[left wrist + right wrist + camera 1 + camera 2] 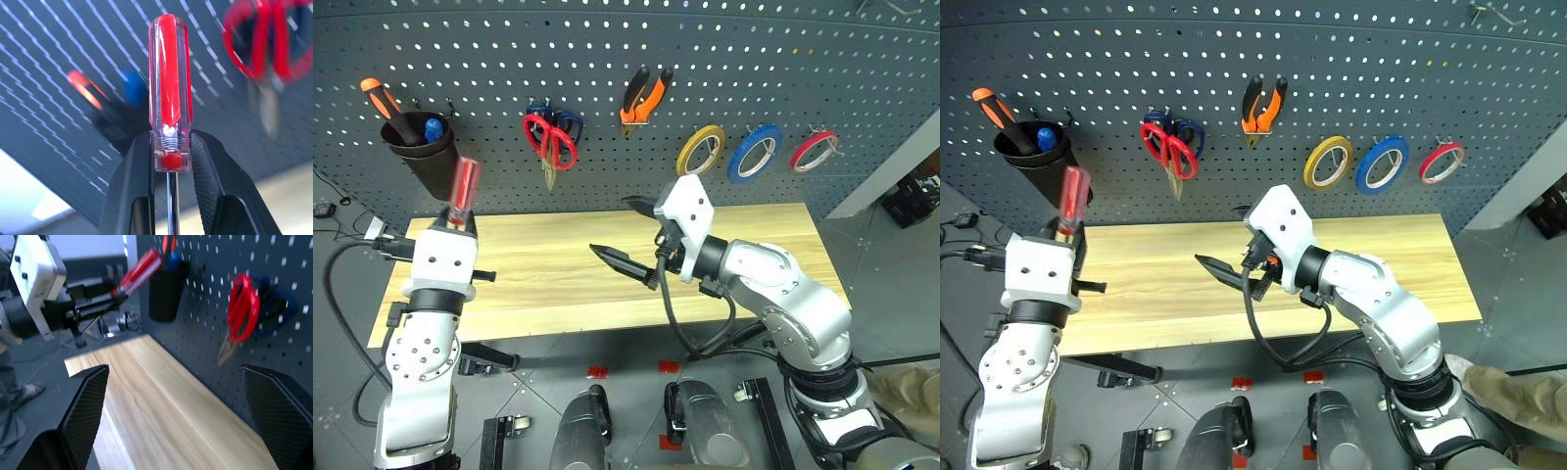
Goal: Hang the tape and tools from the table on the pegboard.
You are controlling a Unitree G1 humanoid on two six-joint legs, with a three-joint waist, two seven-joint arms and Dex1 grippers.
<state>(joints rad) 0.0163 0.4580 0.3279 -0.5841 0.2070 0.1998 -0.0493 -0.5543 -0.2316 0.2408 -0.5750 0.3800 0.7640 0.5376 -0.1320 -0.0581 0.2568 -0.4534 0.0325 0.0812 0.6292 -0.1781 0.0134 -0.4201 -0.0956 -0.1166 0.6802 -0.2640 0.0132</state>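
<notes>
Left gripper (168, 161) clamped on red-handled screwdriver (465, 186), fingers (134, 181) pinching base of handle where shaft starts, handle sticking up past fingertips. It is held above the left end of the bench (558, 279), just in front of the black cup (426, 157) on the pegboard (607, 59).

Right gripper (636, 235) wide apart, holding nothing, over the middle of the bench, pointing toward the left end.

Bench top bare wood.

Pegboard behind the back edge of the bench: black cup at left holds orange-and-black-handled screwdriver (386, 106) and a blue-topped item. Next right, red-handled scissors (551, 145) hang blades down, overlapping blue-handled scissors (566, 122) behind. Then pliers (644, 96), orange-and-black handles up. Further right, a row of yellow tape (701, 149), blue tape (755, 153), red tape (814, 151), each on a hook.
</notes>
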